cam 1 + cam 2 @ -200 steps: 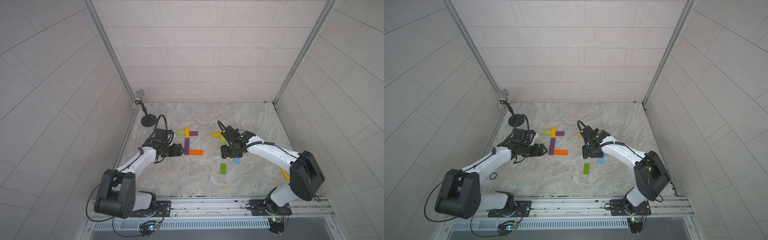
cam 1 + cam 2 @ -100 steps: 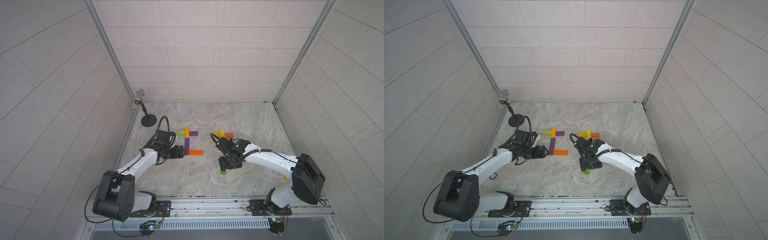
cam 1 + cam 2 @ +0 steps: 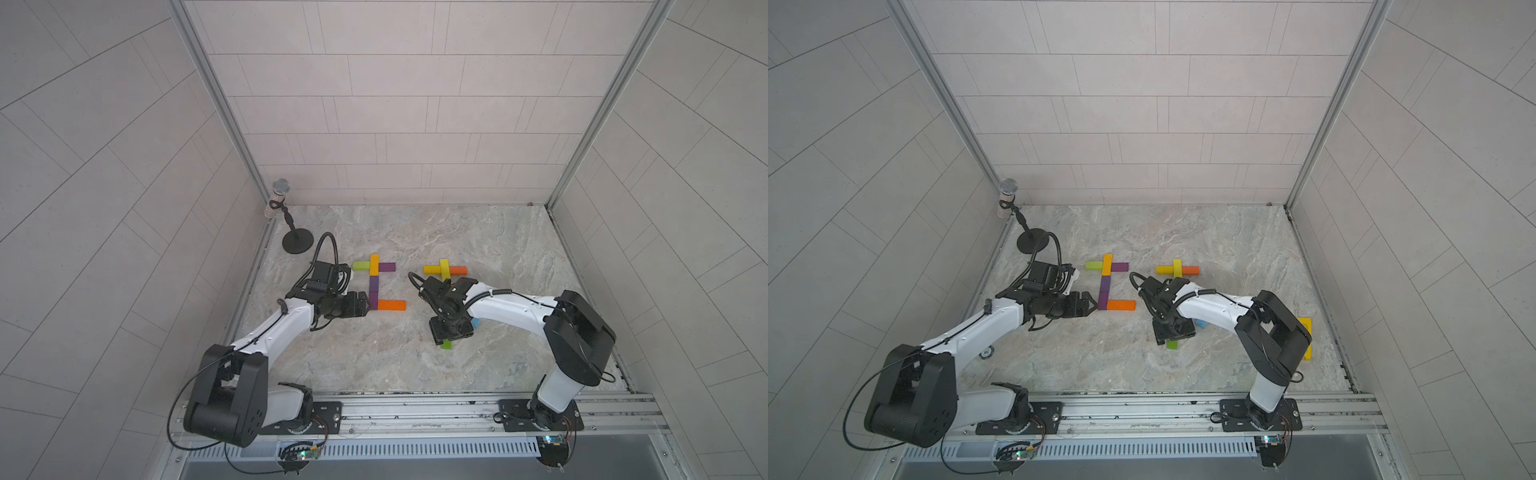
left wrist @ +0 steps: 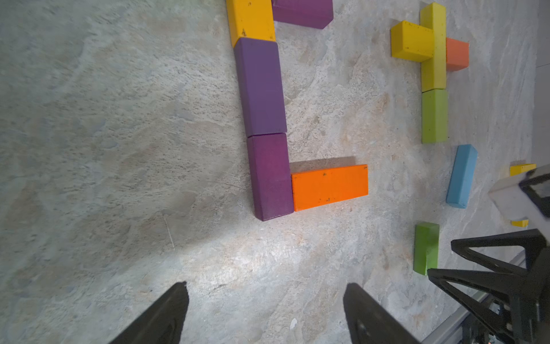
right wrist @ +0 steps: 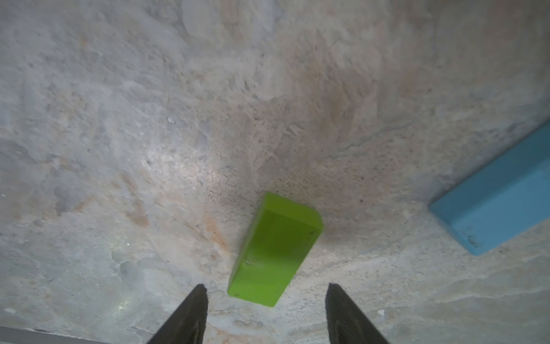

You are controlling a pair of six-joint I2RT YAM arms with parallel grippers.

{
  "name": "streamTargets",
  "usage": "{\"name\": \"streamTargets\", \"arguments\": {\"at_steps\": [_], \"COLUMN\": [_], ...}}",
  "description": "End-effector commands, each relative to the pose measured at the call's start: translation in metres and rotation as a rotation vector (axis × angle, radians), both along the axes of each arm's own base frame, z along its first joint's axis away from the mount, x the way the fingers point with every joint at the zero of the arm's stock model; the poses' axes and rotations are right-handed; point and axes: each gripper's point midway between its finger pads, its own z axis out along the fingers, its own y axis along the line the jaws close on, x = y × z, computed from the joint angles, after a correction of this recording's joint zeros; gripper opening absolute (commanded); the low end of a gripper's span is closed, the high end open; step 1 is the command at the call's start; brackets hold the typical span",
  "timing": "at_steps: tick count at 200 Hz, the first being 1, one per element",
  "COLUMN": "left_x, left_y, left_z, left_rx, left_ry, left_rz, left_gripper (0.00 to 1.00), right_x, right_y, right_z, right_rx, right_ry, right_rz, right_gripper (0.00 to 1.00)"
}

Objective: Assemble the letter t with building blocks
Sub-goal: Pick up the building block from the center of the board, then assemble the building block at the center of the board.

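The right tool (image 5: pixel 266 286) has been brought away from the unfinished second letter and down over the loose bright-green rectangular block (image 5: pixel 275 250). Within the last second its jaws have been narrowed a little. They are still seen open. The near end of the block lies between the two black fingertips (image 5: pixel 193 309), with bare surface showing on each side, so nothing is gripped yet. The block lies flat on the marbled grey counter (image 5: pixel 119 119). A light-blue rectangular block (image 5: pixel 500 205) lies near it, not touching.

Further out, the left wrist view shows the second letter made of a yellow block (image 4: pixel 412 40), a long yellow-lime block (image 4: pixel 433 47), an orange block (image 4: pixel 456 53) and a lime block (image 4: pixel 434 116) that continues the stem. It is judged that the green block is meant to lengthen this stem. The step in hand is therefore a pick, which is not completed.

The left tool (image 4: pixel 265 287) has been kept almost in its place, wide open and empty. It is just beside the foot of the first letter (image 3: pixel 373 291), where a purple stem block (image 4: pixel 269 175) touches an orange foot block (image 4: pixel 329 187).
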Motion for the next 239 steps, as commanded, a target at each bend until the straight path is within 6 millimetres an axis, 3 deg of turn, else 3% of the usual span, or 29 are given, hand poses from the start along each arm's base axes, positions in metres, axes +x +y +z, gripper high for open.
{"name": "streamTargets", "arguments": {"at_steps": [1,75,118,179,239], "left_x": [-0.001,0.000,-0.001,0.000,0.003], "left_y": [0.000,-0.001,0.000,0.001,0.001], "left_z": [-0.001,-0.002,-0.001,0.003,0.006], "left_rx": [0.007,0.001,0.006,0.021,0.019], "left_ry": [-0.013,-0.010,-0.014,-0.028,-0.045], "left_rz": [-0.005,-0.009,-0.008,-0.018,-0.023], "left_gripper": [0.86,0.86,0.86,0.86,0.86], "right_x": [0.001,0.007,0.023,0.055,0.069], "right_y": [0.001,-0.002,-0.012,-0.022,-0.017], "right_z": [-0.007,-0.015,-0.015,0.009,0.012], "right_rx": [-0.020,-0.041,0.006,0.027,0.011], "right_ry": [0.014,0.020,-0.009,-0.075,0.013], "right_rz": [0.004,0.001,-0.049,-0.120,-0.158], "right_gripper": [0.57,0.43,0.18,0.14,0.14]}}
